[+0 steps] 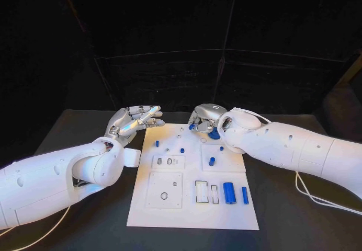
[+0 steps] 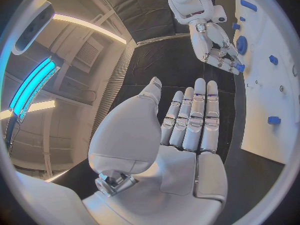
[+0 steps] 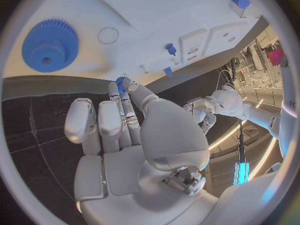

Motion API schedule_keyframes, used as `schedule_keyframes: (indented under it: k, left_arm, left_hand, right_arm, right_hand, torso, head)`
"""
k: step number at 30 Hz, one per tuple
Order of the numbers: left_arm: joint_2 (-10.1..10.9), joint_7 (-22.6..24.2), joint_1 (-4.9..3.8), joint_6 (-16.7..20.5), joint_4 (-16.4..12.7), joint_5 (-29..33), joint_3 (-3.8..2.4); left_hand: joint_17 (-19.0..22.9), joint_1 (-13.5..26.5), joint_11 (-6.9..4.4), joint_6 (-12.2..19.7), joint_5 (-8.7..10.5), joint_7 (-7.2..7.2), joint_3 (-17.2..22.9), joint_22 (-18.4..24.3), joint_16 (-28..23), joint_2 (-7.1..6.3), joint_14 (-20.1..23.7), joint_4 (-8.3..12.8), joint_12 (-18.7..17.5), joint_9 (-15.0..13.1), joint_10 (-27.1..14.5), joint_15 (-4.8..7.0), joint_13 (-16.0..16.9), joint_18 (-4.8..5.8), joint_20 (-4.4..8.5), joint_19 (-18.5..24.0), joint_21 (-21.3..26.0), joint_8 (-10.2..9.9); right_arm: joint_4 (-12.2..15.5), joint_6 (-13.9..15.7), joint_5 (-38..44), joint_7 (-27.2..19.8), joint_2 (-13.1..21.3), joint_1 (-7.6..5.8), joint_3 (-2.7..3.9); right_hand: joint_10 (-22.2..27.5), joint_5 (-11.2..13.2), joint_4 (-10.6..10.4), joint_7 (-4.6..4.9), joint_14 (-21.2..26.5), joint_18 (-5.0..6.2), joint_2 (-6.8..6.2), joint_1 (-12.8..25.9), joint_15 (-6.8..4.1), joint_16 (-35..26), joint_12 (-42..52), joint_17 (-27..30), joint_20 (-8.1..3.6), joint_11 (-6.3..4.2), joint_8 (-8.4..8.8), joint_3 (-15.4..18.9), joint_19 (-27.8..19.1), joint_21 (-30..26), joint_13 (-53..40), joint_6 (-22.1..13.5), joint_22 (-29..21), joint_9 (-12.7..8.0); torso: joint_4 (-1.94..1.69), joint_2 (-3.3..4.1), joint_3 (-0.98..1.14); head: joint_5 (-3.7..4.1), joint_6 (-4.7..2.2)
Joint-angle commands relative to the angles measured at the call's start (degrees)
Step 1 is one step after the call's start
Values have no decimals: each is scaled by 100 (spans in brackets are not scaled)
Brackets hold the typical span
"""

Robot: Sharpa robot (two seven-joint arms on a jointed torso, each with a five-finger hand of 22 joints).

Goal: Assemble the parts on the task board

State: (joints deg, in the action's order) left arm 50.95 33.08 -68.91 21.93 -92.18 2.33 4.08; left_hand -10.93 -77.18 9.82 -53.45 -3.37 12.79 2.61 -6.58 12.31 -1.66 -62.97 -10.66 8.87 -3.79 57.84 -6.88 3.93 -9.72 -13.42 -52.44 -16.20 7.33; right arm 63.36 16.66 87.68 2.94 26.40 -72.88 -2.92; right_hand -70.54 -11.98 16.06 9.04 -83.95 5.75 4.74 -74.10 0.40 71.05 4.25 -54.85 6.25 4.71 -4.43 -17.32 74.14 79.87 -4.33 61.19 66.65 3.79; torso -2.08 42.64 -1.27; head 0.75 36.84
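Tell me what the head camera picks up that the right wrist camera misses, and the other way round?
Head view alone: the two blue cylinders lying near the front of the task board. Right wrist view alone: the toothed face of the blue gear. Both show the white task board, small blue pegs standing in it, a small blue part pinched at the right hand fingertips, and the left hand open beside the board.
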Motion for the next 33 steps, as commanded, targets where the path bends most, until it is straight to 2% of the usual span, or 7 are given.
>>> schedule_keyframes:
  k: [1,5,8,12,16,21,33]
  left_arm:
    - [-3,17,-14,-90,-21,-41,-5]
    - [2,15,-36,-89,-40,-41,-5]
    - [-4,14,-44,-90,-37,-41,-5]
    - [-12,12,-51,-91,-32,-41,-5]
    - [-2,12,-66,-89,-46,-41,-6]
    - [-9,10,-77,-88,-42,-41,-6]
    - [-16,0,-85,-91,-34,-41,-6]
  left_hand:
    - [-9,36,-3,-15,22,2,-10,5,-26,39,18,11,-25,6,33,-18,-8,-78,-8,-31,37,-39]
    - [-9,36,-3,-15,22,2,-10,5,-26,39,18,11,-25,6,33,-18,-8,-78,-8,-31,37,-39]
    - [-9,36,-3,-15,22,2,-10,5,-26,39,18,11,-25,6,33,-18,-8,-78,-8,-31,37,-39]
    - [-9,36,-3,-15,22,2,-10,5,-26,39,18,11,-25,6,33,-18,-8,-78,-8,-31,37,-39]
    - [-9,36,-3,-15,22,2,-10,5,-26,39,18,11,-25,6,33,-18,-8,-78,-8,-31,37,-39]
    - [-9,36,-3,-15,22,2,-10,5,-26,39,18,11,-25,6,33,-18,-8,-78,-8,-31,37,-39]
    - [-13,28,-2,-16,23,4,-17,11,-39,46,23,23,-33,6,32,-21,-8,-78,-9,-33,44,-44]
  right_arm:
    - [-113,89,-34,-121,-113,-16,5]
    - [-273,2,-27,-128,-286,-16,5]
    - [-374,-82,-11,-120,-385,-16,5]
    - [-494,-135,-17,-110,-496,-15,4]
    - [-536,-134,-7,-96,-544,-15,4]
    - [-589,-207,-1,-90,-610,-15,4]
    - [-723,-323,40,-16,-706,-15,4]
  right_hand:
    - [-14,22,-13,29,-91,-91,-18,62,-28,40,-39,-7,12,19,30,-55,37,27,5,28,12,8]
    - [-2,60,-26,34,-86,-93,-43,89,-23,47,-46,1,17,24,41,-100,38,37,9,21,26,7]
    - [4,71,-31,36,-85,-92,-51,99,-21,51,-49,0,19,27,46,-115,32,36,11,16,22,6]
    - [11,83,-38,39,-84,-91,-61,111,-18,55,-51,-1,21,30,50,-128,29,37,13,10,21,5]
    - [15,92,-43,41,-83,-92,-67,120,-16,57,-52,1,23,32,53,-137,29,39,14,7,24,5]
    - [15,92,-43,41,-83,-92,-67,120,-16,57,-52,1,23,32,53,-137,29,39,14,7,24,5]
    - [58,131,-75,55,-76,-92,-131,180,-3,75,-61,4,35,46,70,-193,23,49,24,-31,33,1]
  torso:
    - [0,22,-6]
    - [-7,39,-11]
    - [-20,50,-13]
    - [-10,48,-14]
    - [-3,60,-17]
    - [-6,63,-18]
    - [-4,64,-17]
  head:
    - [-7,1]
    - [-6,-17]
    - [-7,-1]
    - [-23,0]
    - [-34,-17]
    - [-29,7]
    - [-44,13]
